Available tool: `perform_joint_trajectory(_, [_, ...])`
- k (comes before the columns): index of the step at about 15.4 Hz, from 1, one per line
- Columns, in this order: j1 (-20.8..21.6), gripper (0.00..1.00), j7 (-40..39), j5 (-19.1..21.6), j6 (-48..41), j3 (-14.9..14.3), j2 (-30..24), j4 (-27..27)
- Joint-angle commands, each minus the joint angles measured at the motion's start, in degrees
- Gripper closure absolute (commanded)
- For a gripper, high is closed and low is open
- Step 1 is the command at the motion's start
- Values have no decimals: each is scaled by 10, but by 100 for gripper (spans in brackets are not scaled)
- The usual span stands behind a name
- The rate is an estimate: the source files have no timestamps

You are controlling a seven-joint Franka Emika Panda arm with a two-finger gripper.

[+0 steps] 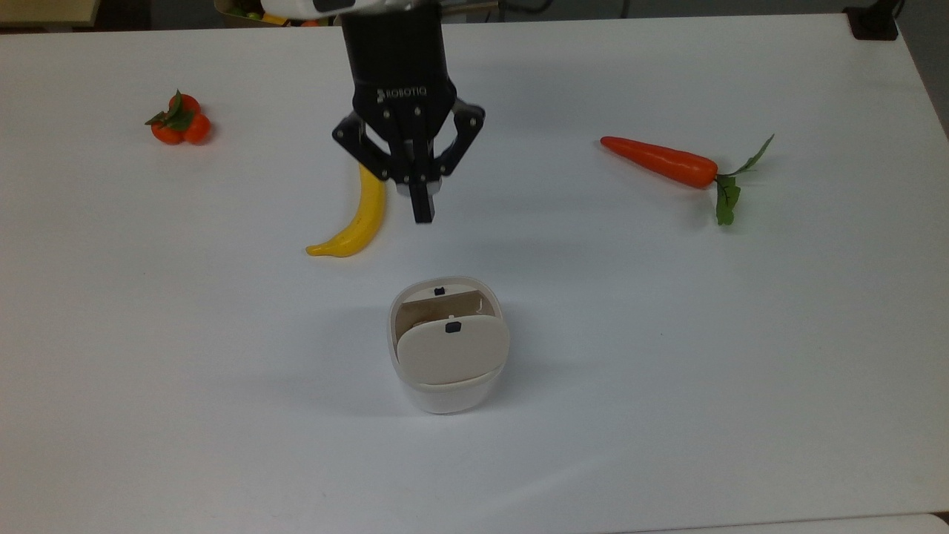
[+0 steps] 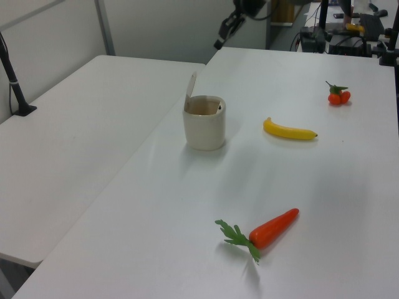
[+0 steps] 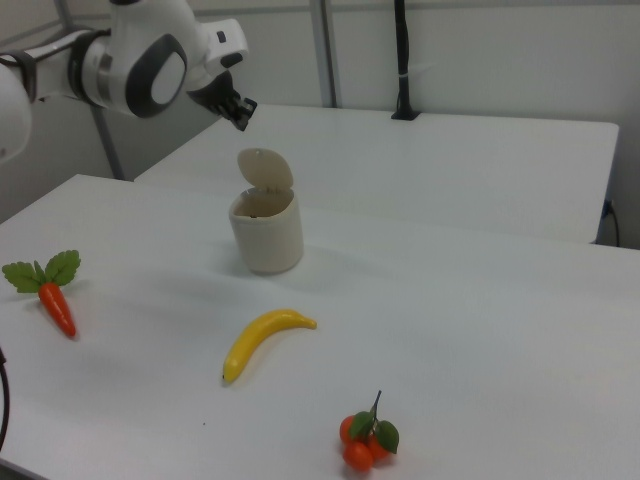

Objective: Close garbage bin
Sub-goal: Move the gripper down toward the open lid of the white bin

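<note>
Garbage bin (image 1: 446,348) sits just below the middle of the top view, on the white table (image 1: 741,334), with its beige lid (image 1: 452,348) standing upright on its hinge. Our gripper (image 1: 423,213) hangs above centre in that frame, fingers pressed together, high up and well apart from the bin. We'd get over behind the lid's top edge and push it down onto the rim with the closed tips, slowly, since a light bin like this could probably slide or tip. The banana (image 1: 356,215) is just beside the gripper; we'd skip it.
</note>
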Motion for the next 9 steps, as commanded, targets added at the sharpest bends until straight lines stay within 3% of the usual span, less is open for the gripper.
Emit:
perform_joint_trajectory(1, [0,100,14,11,71,2,47,33])
perform_joint_trajectory(9, [6,100,20,0,194,8,116,48])
